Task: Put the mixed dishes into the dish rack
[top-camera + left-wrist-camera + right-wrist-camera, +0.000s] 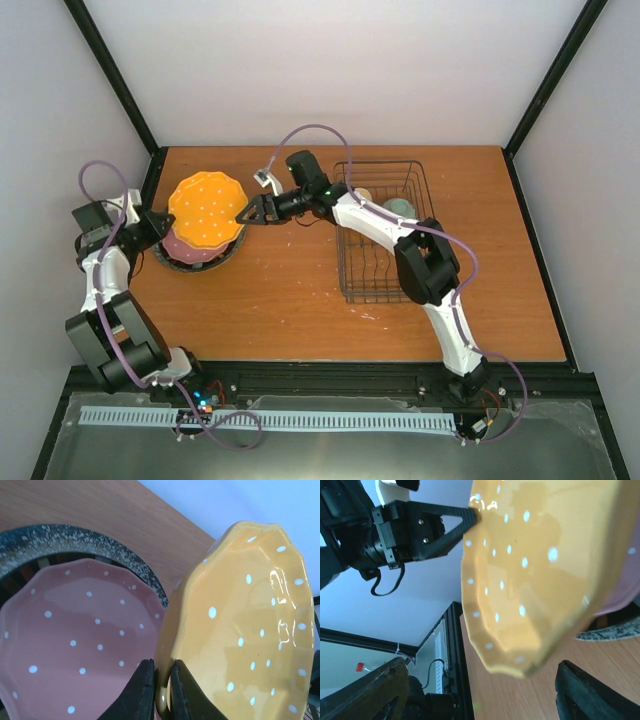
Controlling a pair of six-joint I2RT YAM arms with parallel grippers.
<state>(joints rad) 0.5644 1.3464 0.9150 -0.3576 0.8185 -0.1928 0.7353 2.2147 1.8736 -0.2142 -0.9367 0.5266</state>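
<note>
Left wrist view: left fingers [141, 690] pinch the rim of the orange-yellow plate [245, 630], tilted above the maroon-pink speckled plate [75, 640] and grey speckled plate [75, 534], all cropped, near the surface's [300, 310] far-left corner. Right wrist view: right fingers [590, 692] spread, the plate's edge between them; contact unclear. Dish rack [372, 282], right of centre, is partly hidden by the right arm [430, 268].
</note>
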